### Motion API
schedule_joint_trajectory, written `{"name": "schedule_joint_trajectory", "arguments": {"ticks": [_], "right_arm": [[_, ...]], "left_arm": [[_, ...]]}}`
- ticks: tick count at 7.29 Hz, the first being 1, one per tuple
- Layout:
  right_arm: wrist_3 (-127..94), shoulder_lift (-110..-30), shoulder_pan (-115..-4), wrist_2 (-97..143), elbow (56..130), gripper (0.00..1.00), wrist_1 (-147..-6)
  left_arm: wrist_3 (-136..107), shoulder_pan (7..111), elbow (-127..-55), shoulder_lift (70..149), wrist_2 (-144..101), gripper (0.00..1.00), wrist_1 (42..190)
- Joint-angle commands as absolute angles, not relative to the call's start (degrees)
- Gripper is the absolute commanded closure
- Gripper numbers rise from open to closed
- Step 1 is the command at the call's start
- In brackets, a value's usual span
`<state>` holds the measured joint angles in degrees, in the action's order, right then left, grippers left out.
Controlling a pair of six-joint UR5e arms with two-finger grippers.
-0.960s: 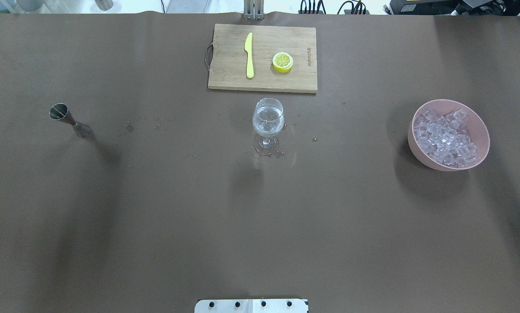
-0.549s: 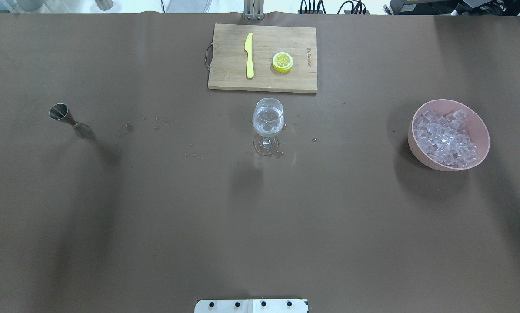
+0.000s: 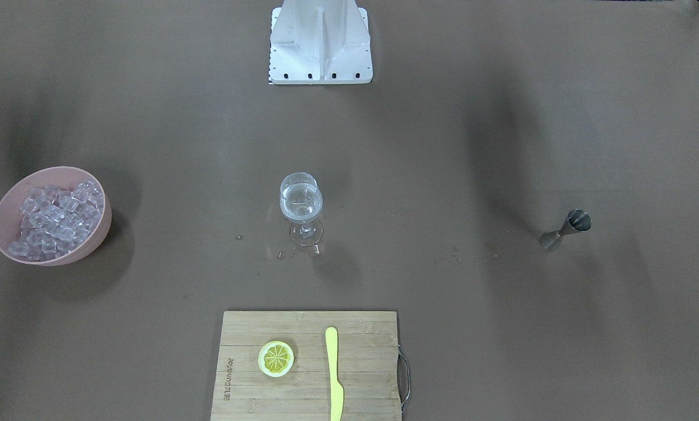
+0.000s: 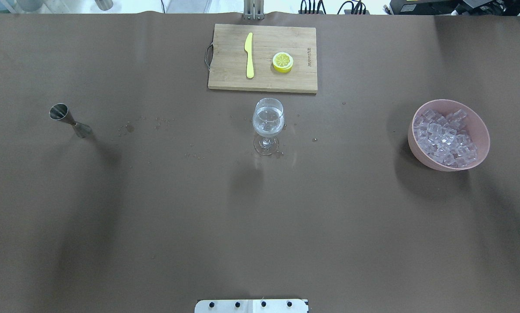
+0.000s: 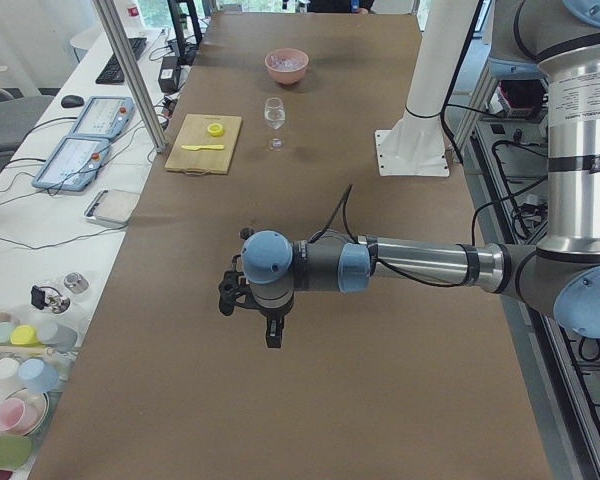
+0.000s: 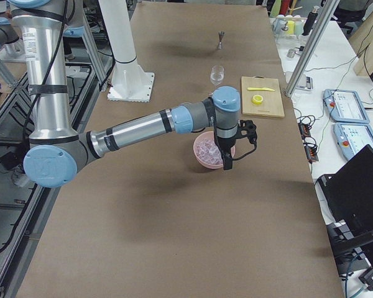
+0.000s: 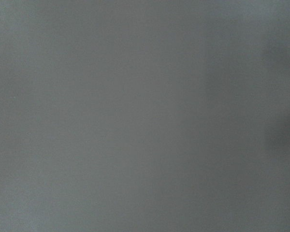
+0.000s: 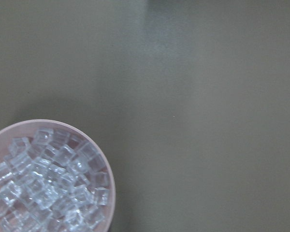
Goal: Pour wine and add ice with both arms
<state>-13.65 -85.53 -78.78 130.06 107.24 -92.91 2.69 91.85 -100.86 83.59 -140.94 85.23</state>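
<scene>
A stemmed glass (image 4: 268, 118) stands mid-table and holds colourless wine (image 3: 300, 202). Small drops lie around its foot. The ice (image 4: 445, 138) fills a pink bowl (image 4: 481, 126) at the right; the right wrist view shows it at its lower left (image 8: 43, 179). A steel jigger (image 4: 68, 119) stands at the left. Both arms show only in the side views. My left gripper (image 5: 270, 325) hangs high over bare table. My right gripper (image 6: 227, 161) hangs to the right of the bowl (image 6: 202, 151). I cannot tell whether either is open or shut.
A wooden cutting board (image 4: 225, 78) with a yellow knife (image 4: 249, 54) and a lemon half (image 4: 282, 61) lies beyond the glass. The white pedestal (image 3: 320, 44) stands at the robot's side. The left wrist view shows only brown table cover.
Nothing on the table has visibly moved. The soft shadow beside the bowl has shifted slightly.
</scene>
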Motion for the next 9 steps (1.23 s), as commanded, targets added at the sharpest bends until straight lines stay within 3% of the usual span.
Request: {"name": "schedule_joint_trajectory", "arguments": {"ticks": [1,3,5,9], "right_arm": [[-24.48,-83.58,-70.79,125.46,108.62,0.00,-92.90],[-33.10,-83.58,-64.72,121.05,110.04,0.00,-91.86],[-45.21,-84.20,-57.86,117.18,107.85,0.00,-80.99],[-46.93,-84.46,-55.28,114.00,101.44,0.00,-72.88]], "left_arm": [[2.72,91.85,-100.99,83.67,-141.06,0.02,85.34],[2.81,91.85,-101.16,83.76,-141.06,0.02,85.34],[2.72,91.85,-101.16,83.59,-141.06,0.02,86.56],[2.81,91.93,-101.08,83.50,-141.06,0.02,86.84]]}}
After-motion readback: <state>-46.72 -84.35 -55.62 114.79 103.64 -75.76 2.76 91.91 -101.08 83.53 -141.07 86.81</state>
